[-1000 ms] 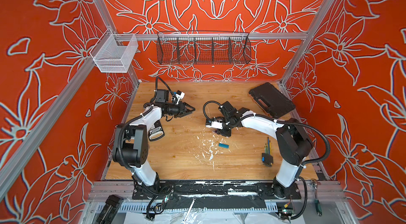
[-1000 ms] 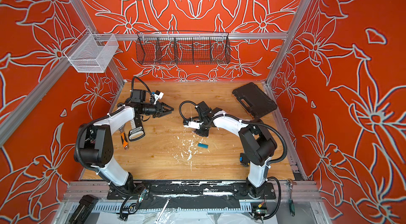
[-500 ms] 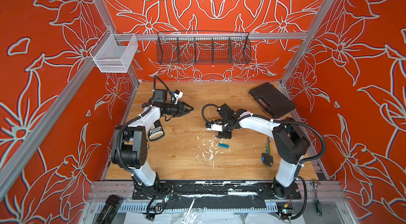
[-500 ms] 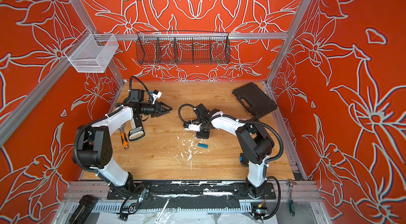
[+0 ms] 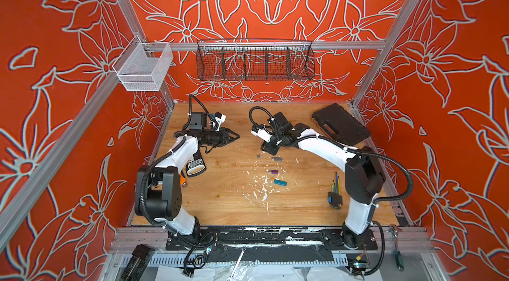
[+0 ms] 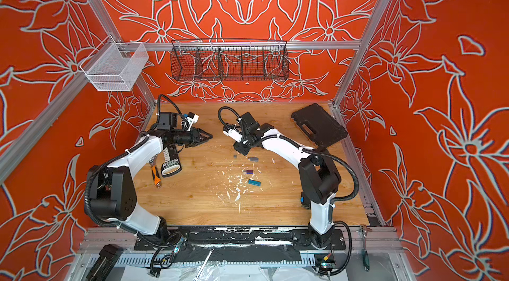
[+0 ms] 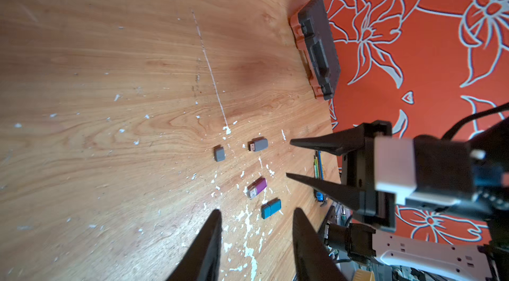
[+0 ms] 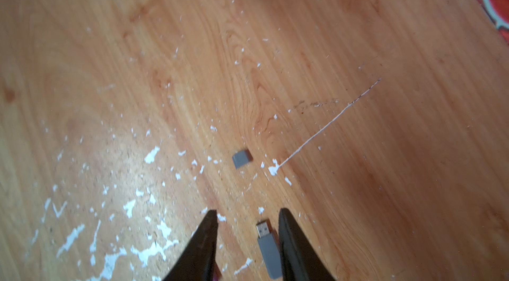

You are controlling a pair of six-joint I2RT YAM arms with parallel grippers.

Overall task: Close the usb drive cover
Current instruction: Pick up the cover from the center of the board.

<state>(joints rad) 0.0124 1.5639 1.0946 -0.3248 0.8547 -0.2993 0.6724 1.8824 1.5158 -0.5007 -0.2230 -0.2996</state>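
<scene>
right end effector: part-open, holding nothing | grey usb drive: flat on desk between its jaws, just beside one, connector bare | grey cover: ahead of it, apart | left end effector: part-open, empty, well away | risk: off-centre closing may skid or spin the drive; a crooked cover would jam | unclear: cover's open side; drive's tail cut off

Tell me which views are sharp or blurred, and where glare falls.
Both top views: sharp, evenly lit table. Left wrist view: grey USB drive crisp, pale sheen near the left gripper. Right wrist view: slightly blurred, grey cap soft-edged.
</scene>
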